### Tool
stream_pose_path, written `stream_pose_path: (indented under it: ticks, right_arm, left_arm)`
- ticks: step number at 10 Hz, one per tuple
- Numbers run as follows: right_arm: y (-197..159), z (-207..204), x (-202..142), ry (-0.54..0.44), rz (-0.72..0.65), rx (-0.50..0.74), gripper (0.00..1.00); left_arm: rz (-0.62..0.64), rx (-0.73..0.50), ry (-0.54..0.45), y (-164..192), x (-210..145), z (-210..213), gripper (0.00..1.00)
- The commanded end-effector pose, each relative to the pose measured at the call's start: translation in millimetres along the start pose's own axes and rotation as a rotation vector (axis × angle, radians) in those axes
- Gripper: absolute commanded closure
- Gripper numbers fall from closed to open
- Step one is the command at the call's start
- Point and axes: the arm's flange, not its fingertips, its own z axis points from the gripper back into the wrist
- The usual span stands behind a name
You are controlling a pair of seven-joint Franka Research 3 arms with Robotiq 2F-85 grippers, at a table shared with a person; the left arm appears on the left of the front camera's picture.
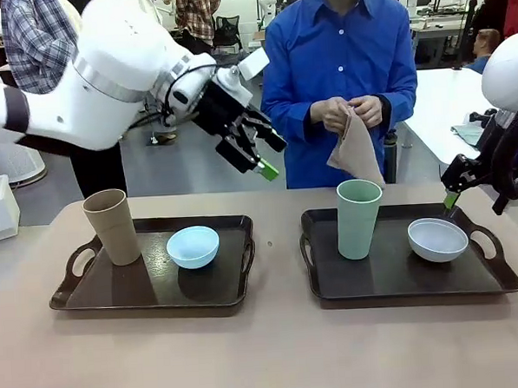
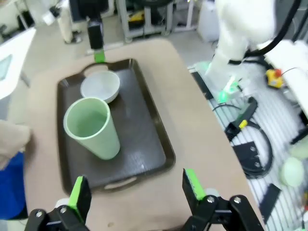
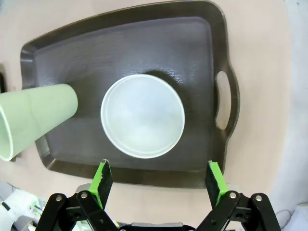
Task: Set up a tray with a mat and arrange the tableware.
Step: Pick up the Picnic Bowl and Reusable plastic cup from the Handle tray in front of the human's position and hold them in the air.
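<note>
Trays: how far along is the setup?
Done: tan cup and light blue bowl on one tray, pale green cup and white bowl on the other. In hand: the person holds a tan cloth, perhaps the mat. Left: no mat on either tray; left gripper and right gripper are open.

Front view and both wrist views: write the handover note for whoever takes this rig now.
Left gripper: open, empty, raised over the table's middle.
Right gripper: open, empty, above the white bowl.
Person's hands: holding a tan cloth, likely the mat.
Left tray: tan cup, light blue bowl.
Right tray: pale green cup, white bowl.
Done: no mat on either tray yet.
Left: lay the mat, arrange the tableware.
</note>
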Motion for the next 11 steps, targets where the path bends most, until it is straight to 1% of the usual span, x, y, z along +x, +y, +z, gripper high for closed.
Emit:
stream_pose_path:
  ticks: [1, 2, 3, 6, 7, 8, 9, 10, 11]
  right_arm:
    - [-4.6, -6.0, 14.5, -0.013, -0.039, -0.028, 0.0]
    - [-4.6, -0.6, 17.7, -0.044, -0.033, 0.001, 0.0]
    - [-4.7, -5.8, 4.0, -0.002, -0.012, -0.001, 0.0]
    - [-4.7, -5.8, 4.0, -0.002, -0.012, -0.001, 0.0]
    - [-6.5, -6.1, 7.3, -0.008, -0.015, 0.0, 0.0]
    - [-0.4, -18.5, 9.3, -0.038, 0.029, -0.094, 0.0]
    - [0.7, -28.7, 10.1, -0.068, 0.046, -0.185, 0.0]
    - [-0.9, -35.2, 10.0, -0.093, 0.071, -0.199, 0.0]
    - [-2.6, -40.7, 10.0, -0.102, 0.087, -0.199, 0.0]
  left_arm:
    - [0.093, -0.015, -0.103, 12.9, -22.2, -23.4, 0.0]
    - [0.193, 0.008, -0.155, 10.7, -15.1, -21.8, 0.0]
    - [0.039, -0.014, -0.042, 5.8, -15.6, -15.0, 0.0]
    - [0.039, -0.014, -0.042, 5.8, -15.6, -15.0, 0.0]
    - [0.064, -0.019, -0.062, 7.7, -18.7, -21.0, 0.0]
    - [0.094, -0.101, 0.025, 17.0, -33.4, -37.5, 0.0]
    - [0.116, -0.107, 0.014, 18.9, -43.7, -47.5, 0.0]
    - [0.11, -0.099, 0.016, 15.1, -49.7, -59.9, 0.0]
    - [0.114, -0.064, 0.041, 11.0, -55.1, -75.8, 0.0]
